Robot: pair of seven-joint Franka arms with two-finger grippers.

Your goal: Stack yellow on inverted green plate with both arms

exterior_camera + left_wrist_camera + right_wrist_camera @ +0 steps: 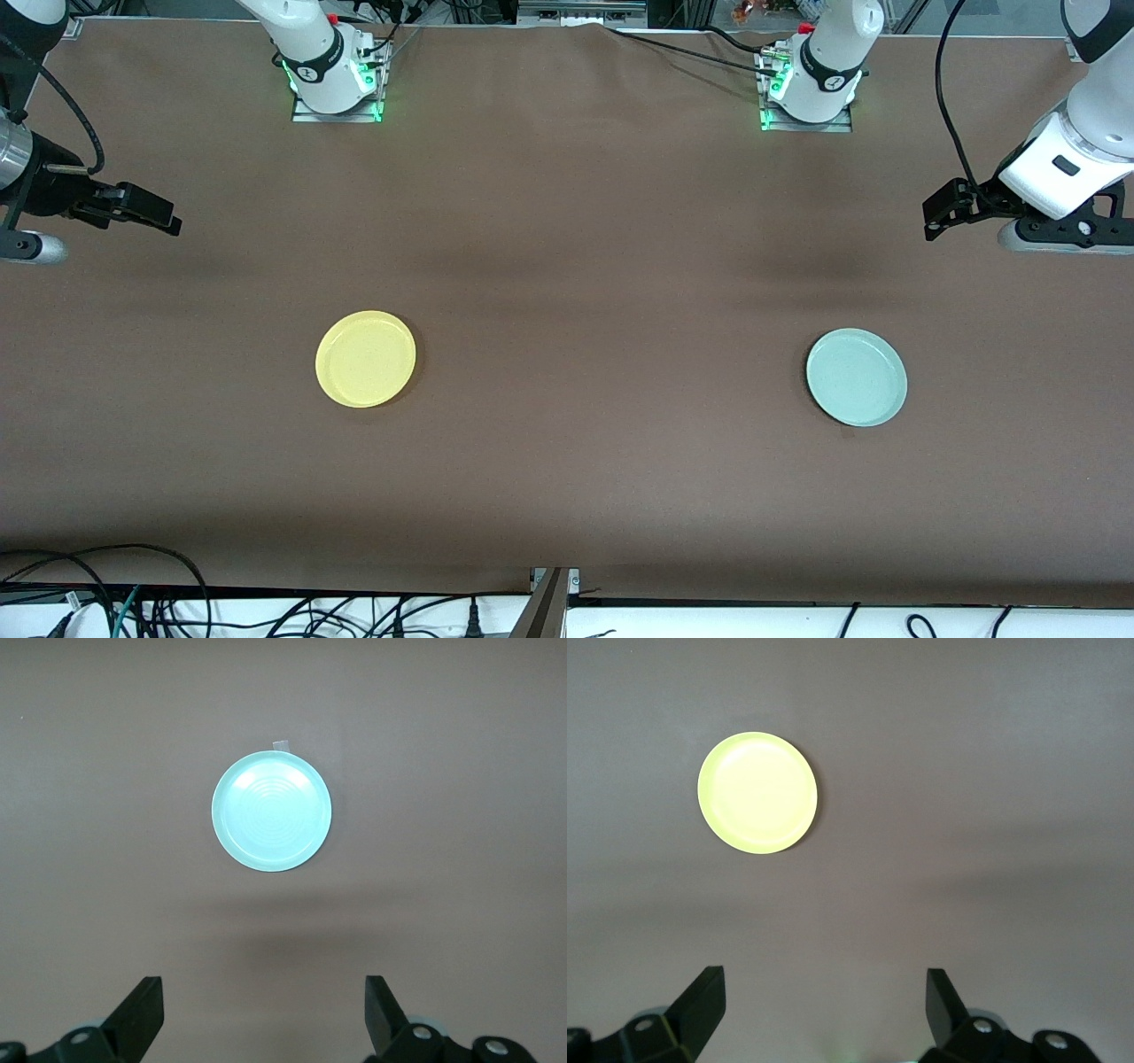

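Observation:
The yellow plate [365,358] [757,792] lies rim up on the brown table toward the right arm's end. The green plate [857,377] [272,811] lies toward the left arm's end, also hollow side up, with its concentric rings showing. My right gripper [152,213] [824,974] hangs open over bare cloth at its end of the table, well apart from the yellow plate. My left gripper [944,209] [262,983] hangs open over bare cloth at the other end, well apart from the green plate. Neither holds anything.
The two arm bases [332,75] [811,89] stand at the table's edge farthest from the front camera. A small bit of tape [282,745] lies at the green plate's rim. Cables [133,594] and a metal bracket [549,602] run along the nearest edge.

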